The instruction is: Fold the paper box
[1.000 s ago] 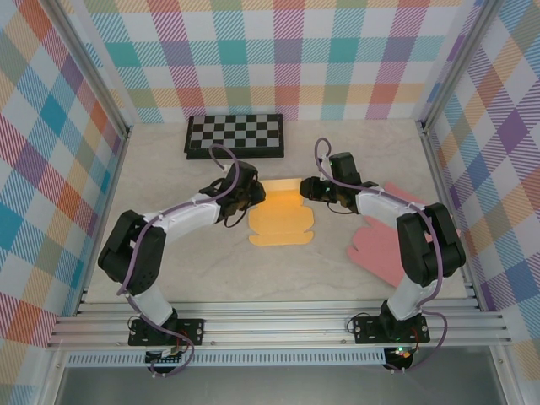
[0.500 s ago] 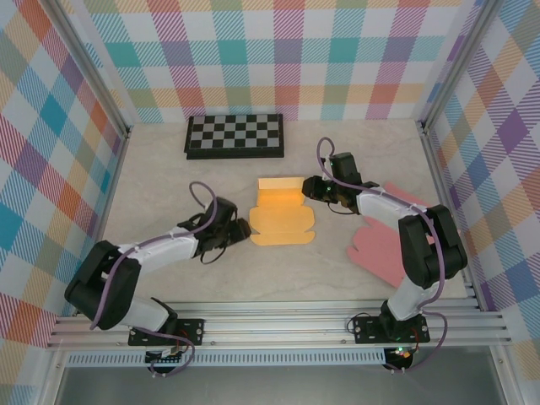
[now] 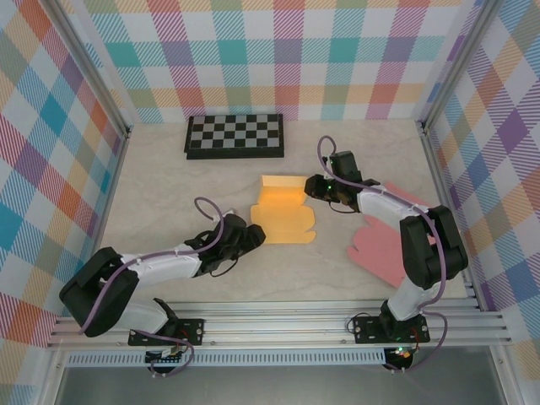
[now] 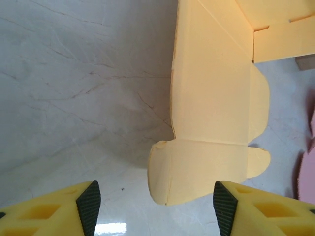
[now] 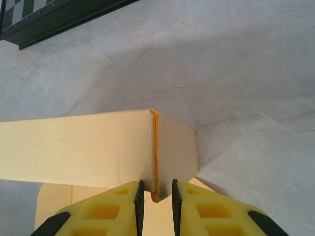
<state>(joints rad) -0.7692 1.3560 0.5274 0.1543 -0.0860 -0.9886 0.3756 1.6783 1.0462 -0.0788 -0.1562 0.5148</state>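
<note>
The orange paper box (image 3: 283, 215) lies partly folded on the table's middle, its back wall raised. My left gripper (image 3: 253, 238) is at the box's near left corner, low over the table. In the left wrist view it (image 4: 156, 209) is open, and a rounded flap of the paper box (image 4: 211, 113) reaches between the fingertips (image 4: 88, 206) without touching them. My right gripper (image 3: 314, 187) is at the back right corner. In the right wrist view it (image 5: 156, 192) is shut on a doubled-over edge of the paper box (image 5: 74, 147), where the back wall meets a side flap.
A black and white chessboard (image 3: 234, 135) lies at the back, also seen in the right wrist view as the chessboard (image 5: 49, 19). A pink hand-shaped piece (image 3: 384, 240) lies right of the box, under the right arm. Checked walls enclose the table.
My left gripper has opened, let go of the box's left side and drawn back toward the near left corner. The right gripper has kept its grip.
</note>
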